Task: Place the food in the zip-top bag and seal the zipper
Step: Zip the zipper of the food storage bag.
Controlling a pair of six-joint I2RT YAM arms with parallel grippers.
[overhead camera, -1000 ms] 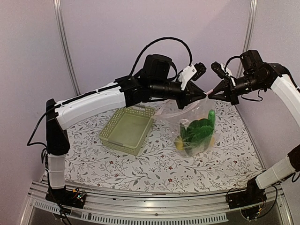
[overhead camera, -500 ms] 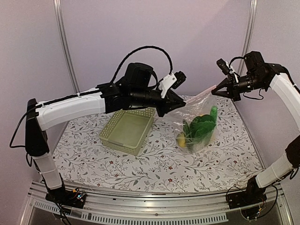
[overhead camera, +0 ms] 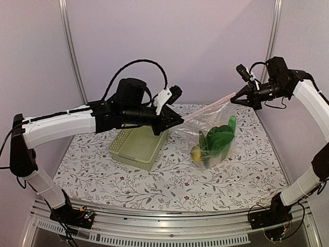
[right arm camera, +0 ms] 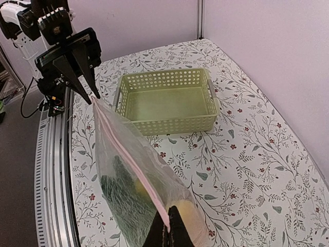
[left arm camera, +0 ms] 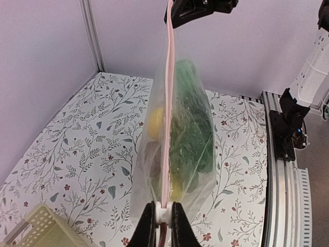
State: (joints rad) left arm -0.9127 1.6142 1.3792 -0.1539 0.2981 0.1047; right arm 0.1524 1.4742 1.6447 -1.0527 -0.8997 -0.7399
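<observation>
**Desk side:** What's on your left?

**Operator:** I see the pale green basket [overhead camera: 138,145] sitting on the flowered desk [overhead camera: 154,182], with my left arm stretched above it. Just past the basket's right corner, my left fingers [overhead camera: 180,122] are pinched narrow on the lower end of the zipper [left arm camera: 167,103] (my left wrist camera shows the pink strip clamped right between them).

**Desk side:** And in the middle?

**Operator:** The zip-top bag [overhead camera: 209,116] hangs from that strip, just right of the basket. I hold the strip taut in a straight line that slopes up toward the right. The bag's bottom is down near the desk, but I cannot tell whether it touches. The food [overhead camera: 215,144] is inside, bunched low. I can see dark green bok choy [overhead camera: 222,135] leaves and a cucumber [overhead camera: 232,126] standing nearly upright on the right side. There is also a yellow piece [overhead camera: 196,153] at the lower left.

**Desk side:** And the right?

**Operator:** My right fingers [overhead camera: 234,99] are closed tight on the upper end of the zipper, higher than my left ones. From my left wrist camera the strip reads as one thin line along its whole length.
</observation>
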